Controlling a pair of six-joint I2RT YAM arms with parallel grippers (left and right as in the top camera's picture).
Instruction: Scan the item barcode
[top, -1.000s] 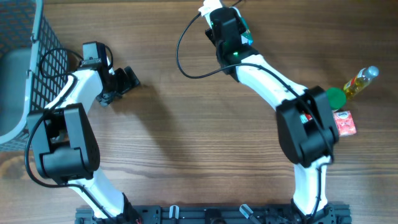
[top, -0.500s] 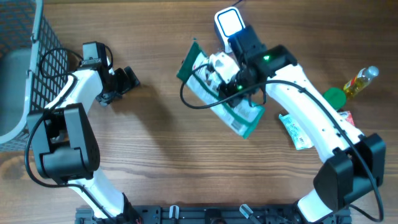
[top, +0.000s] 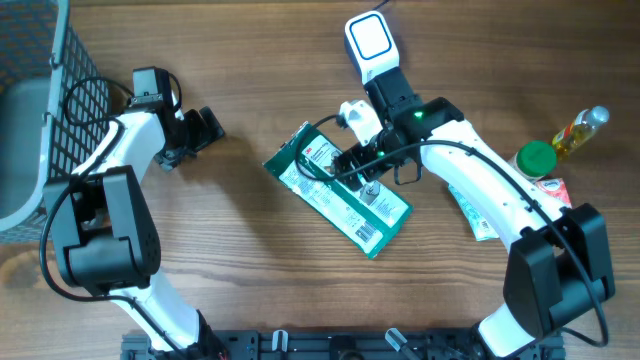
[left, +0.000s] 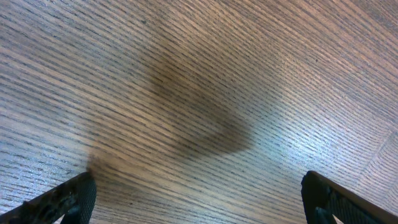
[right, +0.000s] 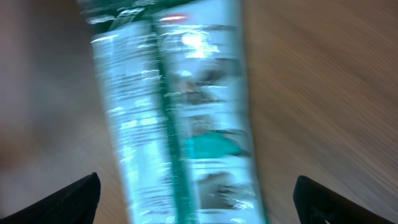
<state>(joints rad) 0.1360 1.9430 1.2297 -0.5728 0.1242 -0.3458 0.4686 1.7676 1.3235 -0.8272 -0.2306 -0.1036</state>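
Overhead: green packet (top: 335, 203) flat, long axis upper-left to lower-right

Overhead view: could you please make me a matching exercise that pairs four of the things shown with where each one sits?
Things:
1. green pouch
2. wire basket
3. yellow bottle
4. white scanner

Places:
A. top centre of the view
B. far left edge
C. centre, lying flat
D. right edge

Pairs: 1-C, 2-B, 3-D, 4-A
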